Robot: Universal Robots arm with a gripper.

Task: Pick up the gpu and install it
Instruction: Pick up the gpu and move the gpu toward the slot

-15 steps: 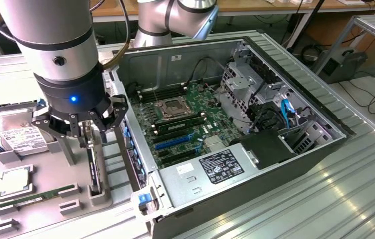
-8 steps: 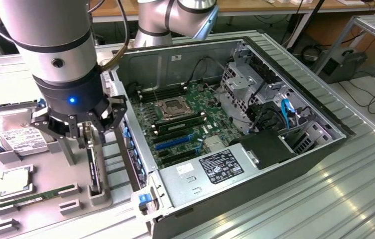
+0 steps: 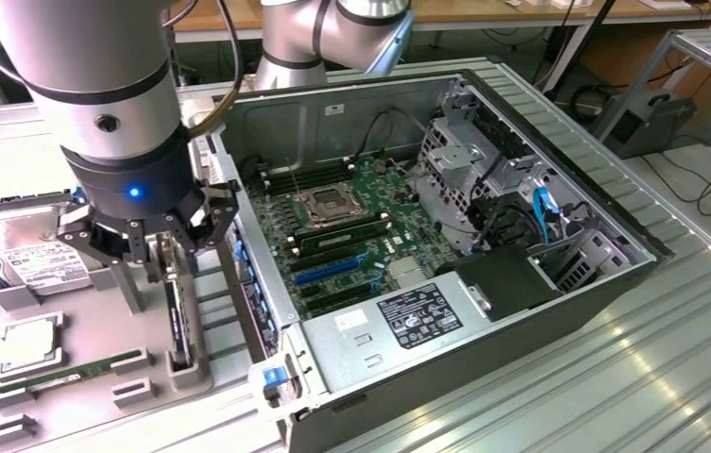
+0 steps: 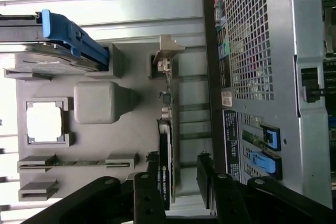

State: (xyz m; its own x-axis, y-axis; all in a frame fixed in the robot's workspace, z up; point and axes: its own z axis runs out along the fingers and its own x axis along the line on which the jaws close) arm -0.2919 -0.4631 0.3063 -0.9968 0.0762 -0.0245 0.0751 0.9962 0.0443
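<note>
Standing on edge, the gpu [image 4: 164, 156] runs parallel to the case [image 4: 252, 51]; hand [image 4: 178, 184] apart.

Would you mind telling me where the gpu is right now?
On the exterior view's left, the gpu stands on edge in the grey tray beside the open computer case, just beneath the open claw.

The gpu [image 4: 164, 156], a thin dark card with a silver bracket [image 4: 168, 51], stands on edge in the grey holder [image 4: 131, 129].

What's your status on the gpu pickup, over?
Gripper open, jaws either side of the gpu. It stands on edge in the grey holder, not lifted. Open computer case alongside, nothing blocking.
</note>
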